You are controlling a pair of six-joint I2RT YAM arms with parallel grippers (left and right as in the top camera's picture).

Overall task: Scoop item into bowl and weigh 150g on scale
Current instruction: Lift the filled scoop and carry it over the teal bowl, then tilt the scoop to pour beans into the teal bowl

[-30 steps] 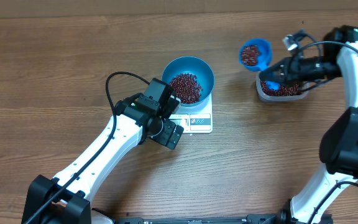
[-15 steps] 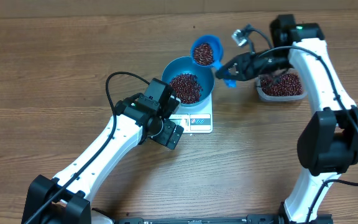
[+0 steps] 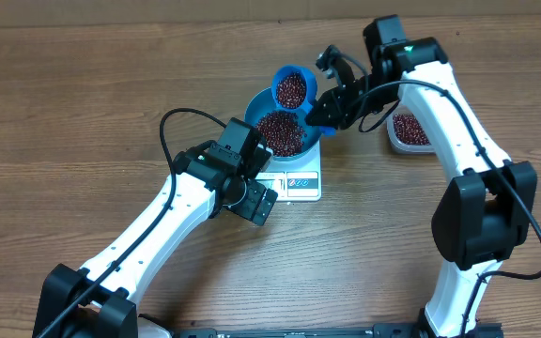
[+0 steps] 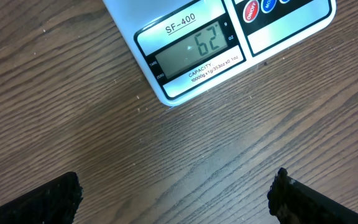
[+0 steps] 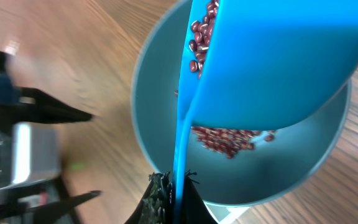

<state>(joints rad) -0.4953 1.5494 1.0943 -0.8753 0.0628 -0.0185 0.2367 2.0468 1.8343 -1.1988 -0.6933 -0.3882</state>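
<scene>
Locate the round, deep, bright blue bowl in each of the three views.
Overhead: the round, deep, bright blue bowl stands just above centre, on the flat white square digital scale.
Left wrist: not in it; only the scale's display end shows along the top.
Right wrist: it fills the centre, behind the tilted blue handled scoop.
Shared landmark: the wooden table, seen in all three views.
</scene>
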